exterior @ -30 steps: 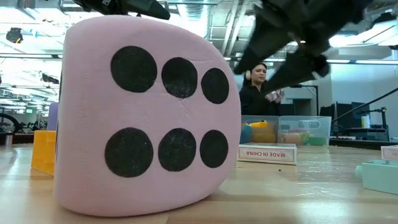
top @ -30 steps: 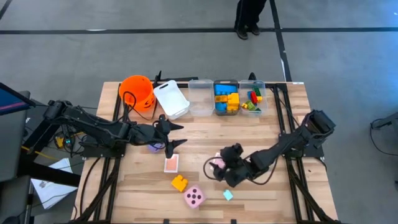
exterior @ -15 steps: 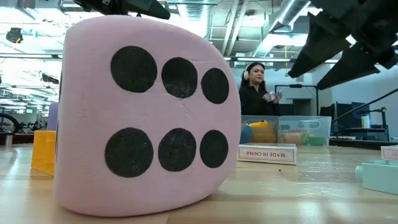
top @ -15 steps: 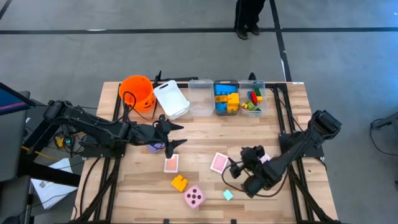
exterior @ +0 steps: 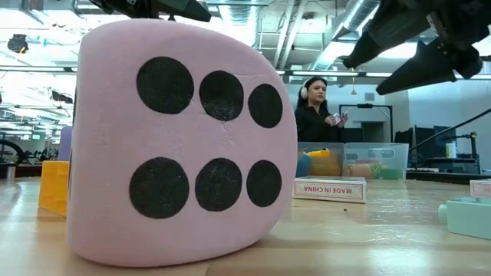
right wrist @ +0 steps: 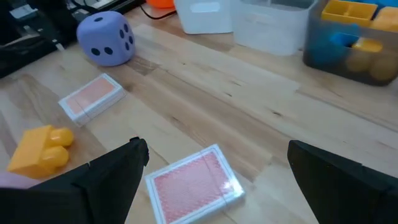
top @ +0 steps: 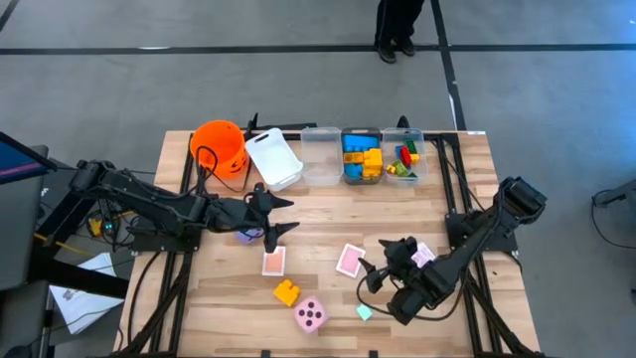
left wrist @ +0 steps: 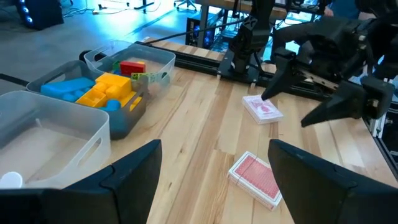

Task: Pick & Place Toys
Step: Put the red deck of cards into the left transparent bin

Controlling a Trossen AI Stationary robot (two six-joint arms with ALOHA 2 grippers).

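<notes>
From above, you see your left gripper [top: 276, 217] over the middle-left of the table [top: 467, 174], fingers wide apart and empty, with the purple die [top: 245, 236] just beside it. Your right gripper [top: 381, 261] is low on the right side, also wide open with nothing in it. A pink-backed card [top: 350, 260] lies just beside it, another card [top: 273, 262] sits further left, and near the front edge are a yellow brick [top: 287, 291], the pink die [top: 311, 315] and a small light blue brick [top: 365, 311]. Along the back stand the bins with bricks [top: 362, 157]. From table height, the pink die fills most of your picture, showing six black dots, and a person [exterior: 316, 107] stands far behind the table. In your left wrist view, two cards lie on the wood, one partly behind the right finger and the other beyond the fingertips; the far dark arm is probably your right one. In your right wrist view, one card rests right between the spread fingers, touching neither.
</notes>
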